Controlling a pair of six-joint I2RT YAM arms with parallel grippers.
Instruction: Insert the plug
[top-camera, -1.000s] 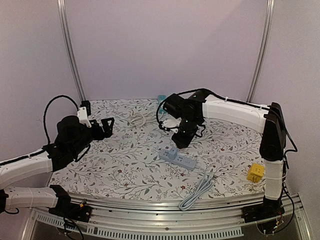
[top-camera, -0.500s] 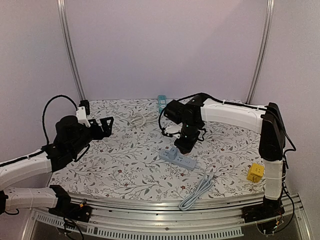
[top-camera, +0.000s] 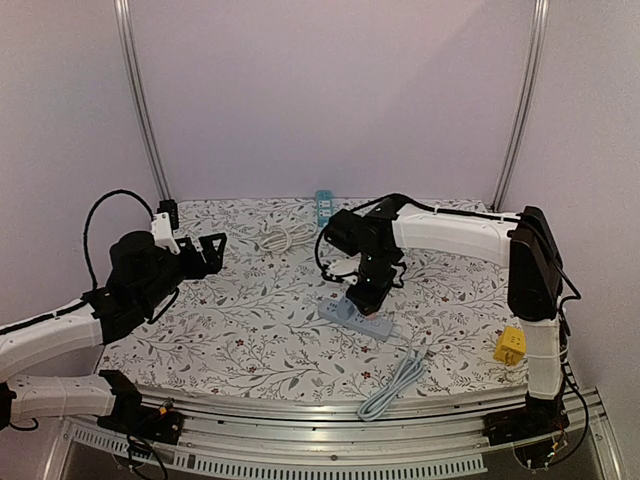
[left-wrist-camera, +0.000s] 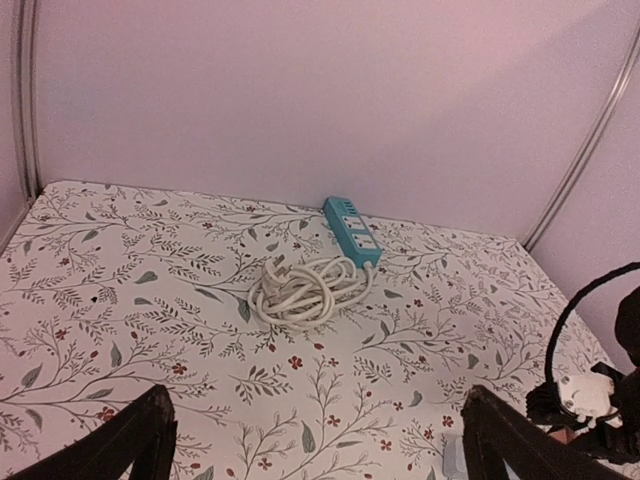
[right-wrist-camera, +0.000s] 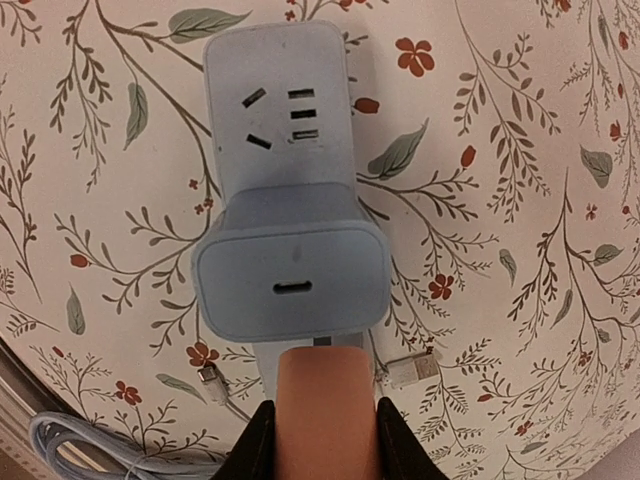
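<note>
Roughly at the middle of the flower-patterned worktop (top-camera: 250, 335) lies a grey-blue power strip (top-camera: 358, 320). The right arm bends down over it from the right side. The right pincer (top-camera: 362, 298) points straight down, its jaws drawn together and clamped on an orange plug. From the wrist camera, a grey-blue charger plug sits flat against the face of the strip, just below one set of free sockets. I cannot tell whether its pins are fully in. The strip's grey cable (top-camera: 395, 385) lies bundled near the front edge, and a yellow block (top-camera: 511, 345) sits by the right arm's base.

The left pincer (top-camera: 214, 252) hangs above the left side of the worktop, jaws wide apart, holding nothing. Ahead of it, towards the back wall, a coiled white cable (left-wrist-camera: 300, 288) touches a teal power strip (left-wrist-camera: 351, 228).
</note>
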